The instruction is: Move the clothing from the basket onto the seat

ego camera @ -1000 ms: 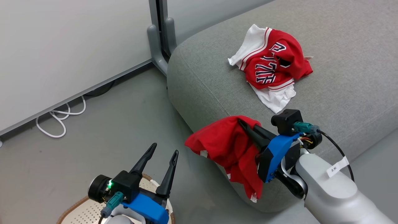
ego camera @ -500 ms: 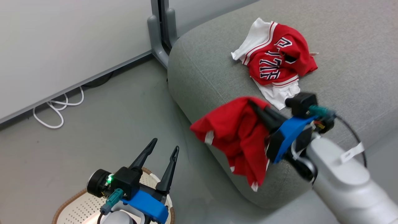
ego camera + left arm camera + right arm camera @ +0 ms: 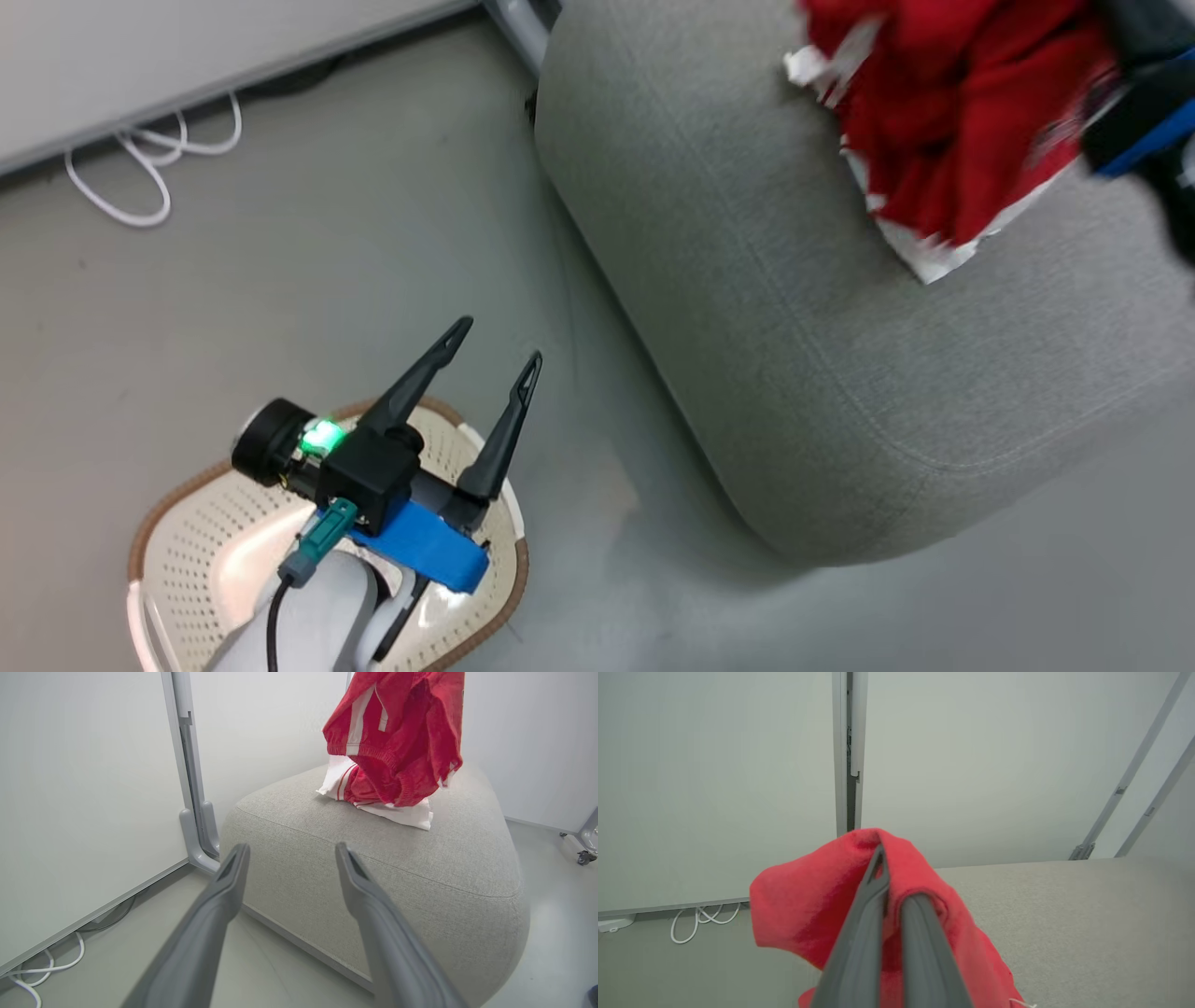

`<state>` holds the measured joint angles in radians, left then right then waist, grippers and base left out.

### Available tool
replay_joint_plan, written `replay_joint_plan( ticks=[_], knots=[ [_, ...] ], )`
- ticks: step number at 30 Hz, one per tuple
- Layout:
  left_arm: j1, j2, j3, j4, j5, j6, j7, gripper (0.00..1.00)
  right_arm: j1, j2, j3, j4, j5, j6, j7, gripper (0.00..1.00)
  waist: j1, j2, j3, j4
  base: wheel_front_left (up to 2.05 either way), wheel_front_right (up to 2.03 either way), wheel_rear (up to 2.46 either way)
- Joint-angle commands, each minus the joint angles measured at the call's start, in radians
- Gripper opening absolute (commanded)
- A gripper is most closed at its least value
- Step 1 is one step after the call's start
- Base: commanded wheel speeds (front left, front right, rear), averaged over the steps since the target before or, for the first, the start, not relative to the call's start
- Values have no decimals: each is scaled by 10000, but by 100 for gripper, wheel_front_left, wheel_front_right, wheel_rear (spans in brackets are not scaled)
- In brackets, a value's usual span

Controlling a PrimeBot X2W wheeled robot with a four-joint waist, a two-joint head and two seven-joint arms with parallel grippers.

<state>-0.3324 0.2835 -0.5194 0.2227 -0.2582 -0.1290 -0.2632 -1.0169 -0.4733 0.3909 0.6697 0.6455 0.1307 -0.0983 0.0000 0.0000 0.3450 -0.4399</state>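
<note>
A red garment (image 3: 943,121) with white trim hangs above the grey sofa (image 3: 794,308), held by my right gripper (image 3: 887,877), which is shut on its fabric (image 3: 822,914). In the left wrist view the same red garment (image 3: 397,742) dangles over a red and white garment (image 3: 373,798) lying on the sofa (image 3: 373,868). My left gripper (image 3: 495,345) stands open and empty above the cream basket (image 3: 215,551) on the floor. The left fingers (image 3: 224,896) point toward the sofa's end.
White cables (image 3: 149,168) lie on the floor along the white wall panel. A grey panel post (image 3: 196,826) stands beside the sofa's end. A castor (image 3: 584,856) shows at the far right in the left wrist view. Grey floor lies between basket and sofa.
The head camera has tilted down, shifting the whole picture. My right gripper has carried the red garment up and further over the sofa. The left gripper stays open above the basket.
</note>
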Motion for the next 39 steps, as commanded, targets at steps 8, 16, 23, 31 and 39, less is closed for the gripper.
replay_joint_plan(
  ticks=[8,16,23,31,39],
  knots=[
    [-1365,579,-721,-479,192,-23,-24,100,-1139,-1283,-2059,960,-1045,0,-802,0,0,0,2177,901,0,0,0],
    [-2296,881,-1058,-999,323,-22,-24,100,-1081,-1092,-4180,2694,-2144,1,-1557,0,0,0,3328,1250,0,0,0],
    [-2593,1198,-1112,-1338,455,-24,-23,100,-1110,-524,-5096,3791,-2819,1,-1659,0,0,0,3925,1316,0,0,0],
    [-2664,1055,-1078,-1296,407,-23,-24,100,-1089,-290,-5739,3921,-3786,1,-1669,34,0,0,3917,1429,0,0,0],
    [-2644,869,-1103,-1101,274,-23,-24,100,-911,-32,-6097,3522,-4540,1,-1671,100,0,0,3646,1623,0,0,0]
  ],
)
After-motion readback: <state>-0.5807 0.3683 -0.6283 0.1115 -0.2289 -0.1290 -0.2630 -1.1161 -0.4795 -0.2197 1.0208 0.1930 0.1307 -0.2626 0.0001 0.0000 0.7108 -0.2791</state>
